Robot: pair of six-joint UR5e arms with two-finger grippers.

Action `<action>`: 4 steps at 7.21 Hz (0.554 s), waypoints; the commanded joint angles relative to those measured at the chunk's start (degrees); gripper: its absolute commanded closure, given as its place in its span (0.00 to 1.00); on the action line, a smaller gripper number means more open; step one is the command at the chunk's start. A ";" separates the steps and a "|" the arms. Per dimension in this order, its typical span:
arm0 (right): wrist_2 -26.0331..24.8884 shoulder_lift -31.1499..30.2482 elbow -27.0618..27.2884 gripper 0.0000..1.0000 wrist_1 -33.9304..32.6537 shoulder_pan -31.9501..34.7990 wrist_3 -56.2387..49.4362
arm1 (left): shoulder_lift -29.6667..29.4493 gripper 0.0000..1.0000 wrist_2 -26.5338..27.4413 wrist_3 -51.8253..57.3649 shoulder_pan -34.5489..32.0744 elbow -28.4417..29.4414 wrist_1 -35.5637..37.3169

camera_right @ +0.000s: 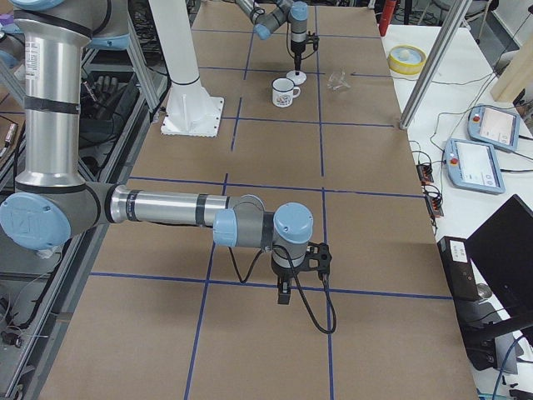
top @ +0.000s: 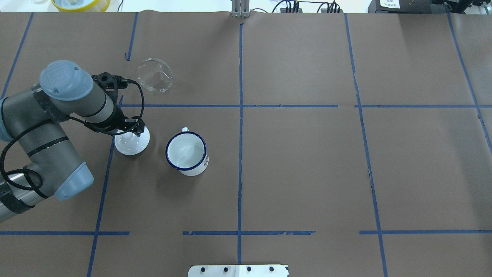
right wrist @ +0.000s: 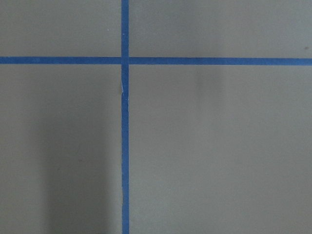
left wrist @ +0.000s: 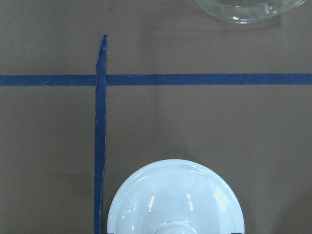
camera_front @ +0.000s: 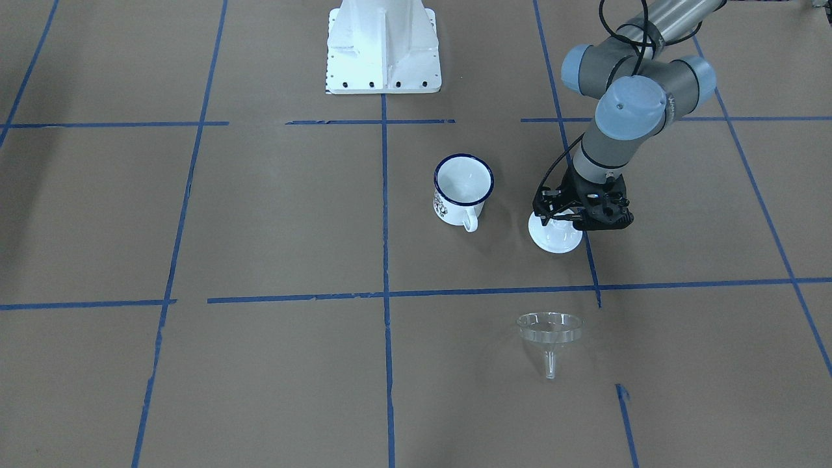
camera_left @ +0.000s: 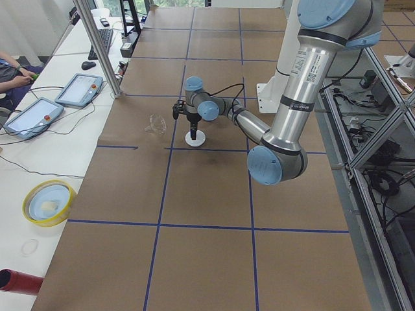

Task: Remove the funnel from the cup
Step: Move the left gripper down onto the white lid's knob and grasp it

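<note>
The clear funnel (camera_front: 549, 328) lies on the brown paper, apart from the cup, with its stem toward the operators' side. Its rim shows at the top edge of the left wrist view (left wrist: 243, 9). The white cup (camera_front: 463, 188) with a dark blue rim stands upright with nothing in it (top: 187, 154). My left gripper (camera_front: 565, 221) hangs over a round white lid (camera_front: 552, 239) beside the cup, fingers open either side of the lid's knob. My right gripper (camera_right: 284, 293) points down at bare paper far from these things; it is open.
The robot's white base plate (camera_front: 383, 58) stands at the table's robot side. Blue tape lines cross the paper. A yellow dish (top: 80, 4) sits beyond the far edge. Tablets and cables lie on the side bench (camera_left: 39, 116).
</note>
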 commanded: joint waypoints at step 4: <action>0.00 0.00 0.00 0.00 0.00 0.00 0.00 | 0.03 0.34 -0.02 -0.09 0.06 0.12 0.01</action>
